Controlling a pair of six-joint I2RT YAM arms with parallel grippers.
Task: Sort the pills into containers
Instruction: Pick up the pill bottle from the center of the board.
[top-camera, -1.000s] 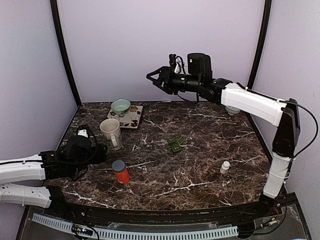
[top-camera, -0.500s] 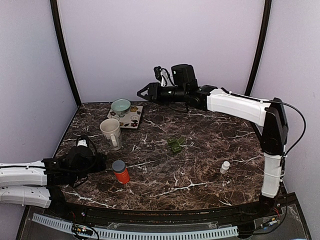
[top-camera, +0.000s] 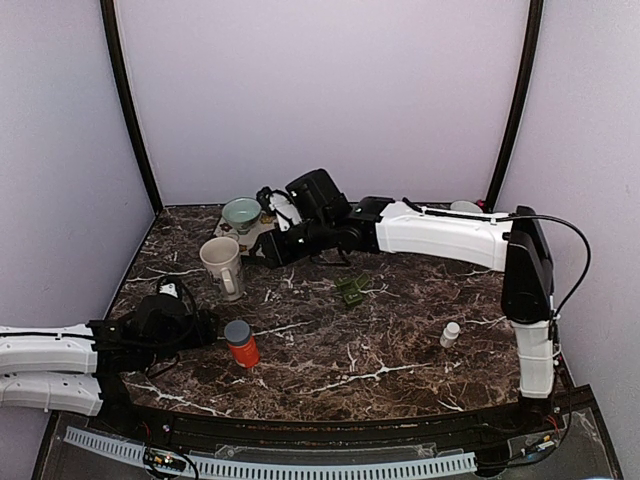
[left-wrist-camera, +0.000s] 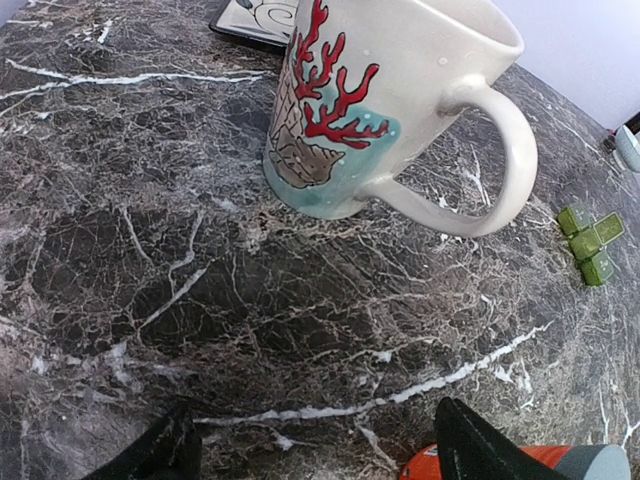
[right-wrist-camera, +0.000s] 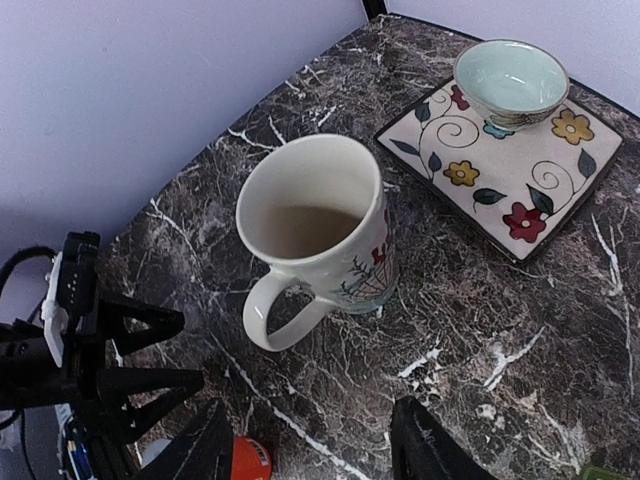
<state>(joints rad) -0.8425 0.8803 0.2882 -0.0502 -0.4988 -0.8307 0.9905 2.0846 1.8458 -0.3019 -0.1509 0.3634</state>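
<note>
Cream coral-printed ceramic mug now sits just ahead of my right gripper, swung down from high, fingers spread, empty; left gripper likewise released. Reaching over the mug looks next.

Lower centre and right of the worktop are mostly open, with only the small white bottle at right and the green block cluster mid-frame. The left side is crowded: mug, bowl on patterned tile, orange bottle just beside the spread left claw. The right arm bars the upper middle, and the right claw, fingers apart, hangs near the mug — narrow gap there.
</note>
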